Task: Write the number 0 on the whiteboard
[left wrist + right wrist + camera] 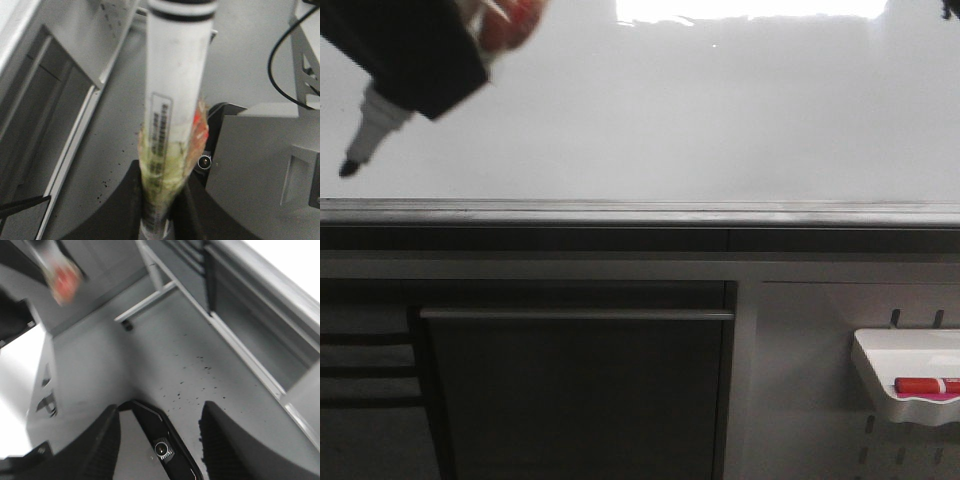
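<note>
I work in what looks like a lab or test room: a wide whiteboard (720, 110) faces me, a grey pegboard panel (810, 400) holds a marker tray (905, 365), cables (290, 65) trail over metal framing.

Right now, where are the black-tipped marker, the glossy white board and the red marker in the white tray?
black-tipped marker (365, 140), front view, white neck above tip.
glossy white board (720, 120), front view, bare surface.
red marker (920, 385), front view, barrel.

Grey speckled floor (190, 365), grey pegboard panel (820, 400), white tray (905, 375)
</note>
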